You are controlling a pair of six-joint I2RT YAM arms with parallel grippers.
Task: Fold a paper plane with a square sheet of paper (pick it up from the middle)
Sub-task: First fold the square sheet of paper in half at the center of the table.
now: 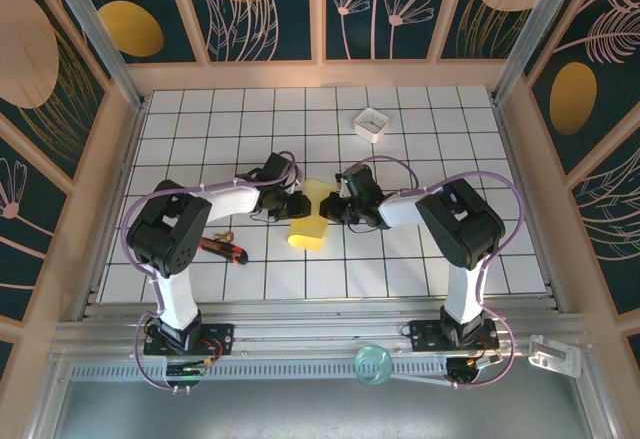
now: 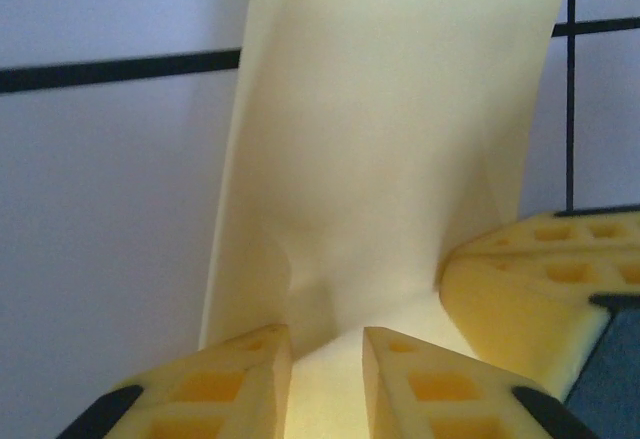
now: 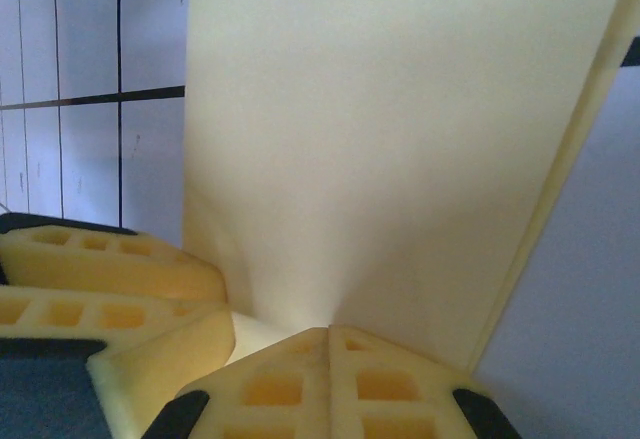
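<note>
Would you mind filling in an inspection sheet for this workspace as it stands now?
Surface: white gridded table, flat.
Job's things: square sheet of paper, yellow, raised and curled between the two hands at mid-table; not yet a dart shape.
Clutter: small white box on the far side; red and black tool lying by the left arm; teal round object on the front rail.
Hands: left hand has its fingers slightly apart with the paper between them; right hand is shut on the sheet.
Cables: purple cables loop along both arms, apart from the paper.
Surroundings: dark floral wall panels on three sides.
</note>
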